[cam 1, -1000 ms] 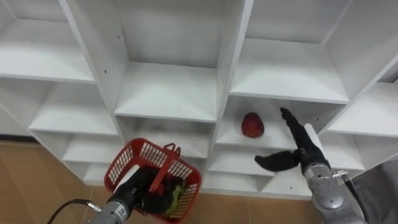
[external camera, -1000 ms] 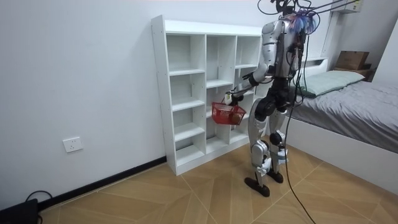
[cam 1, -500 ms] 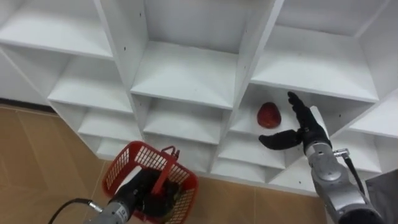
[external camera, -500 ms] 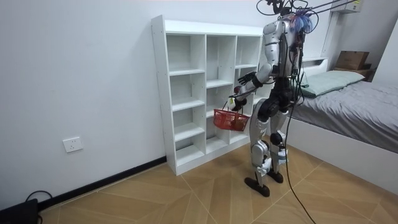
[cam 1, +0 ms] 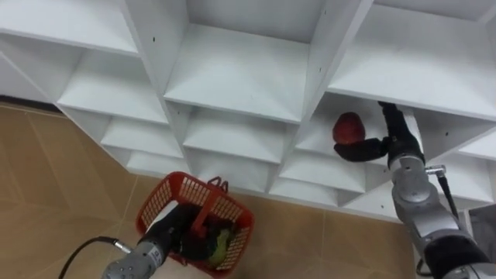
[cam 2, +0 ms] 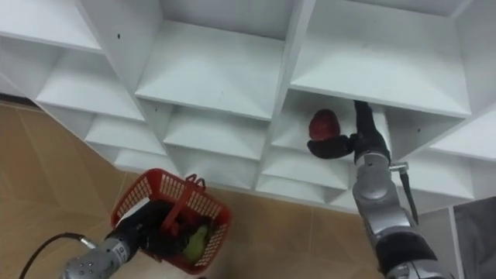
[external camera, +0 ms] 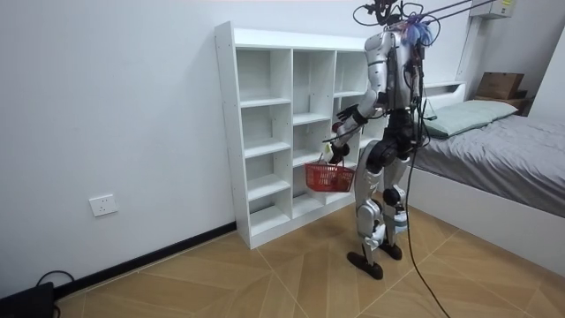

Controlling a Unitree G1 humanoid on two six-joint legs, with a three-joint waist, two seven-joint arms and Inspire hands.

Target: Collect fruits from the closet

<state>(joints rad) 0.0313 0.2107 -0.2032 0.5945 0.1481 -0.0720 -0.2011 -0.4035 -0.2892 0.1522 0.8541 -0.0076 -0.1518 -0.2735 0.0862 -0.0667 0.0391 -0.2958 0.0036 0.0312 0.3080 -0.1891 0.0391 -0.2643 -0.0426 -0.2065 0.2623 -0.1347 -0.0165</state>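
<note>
A dark red fruit (cam 1: pixel 348 126) lies on a shelf in the right column of the white closet (cam 1: pixel 232 70). My right hand (cam 1: pixel 393 138) is inside that compartment, right beside the fruit. Its fingers point up along the fruit's right side and its thumb (cam 1: pixel 361 149) lies against the fruit's lower edge; the hand is open. My left hand (cam 1: pixel 165 237) is shut on the handle of a red wire basket (cam 1: pixel 163 198), held low in front of the closet. A green-yellow fruit (cam 1: pixel 222 239) and something dark red lie in the basket.
I stand facing the closet (external camera: pixel 265 132), with the basket (external camera: pixel 328 177) hanging at thigh height. Upright white dividers (cam 1: pixel 329 46) wall in the fruit's compartment. Wooden floor (cam 1: pixel 46 201) lies below. A bed (external camera: pixel 503 159) stands behind me at the room view's right.
My right hand has reached forward into the compartment, from short of the fruit to touching it. The basket has dropped a little lower. The eye view has shifted as I lean in.
</note>
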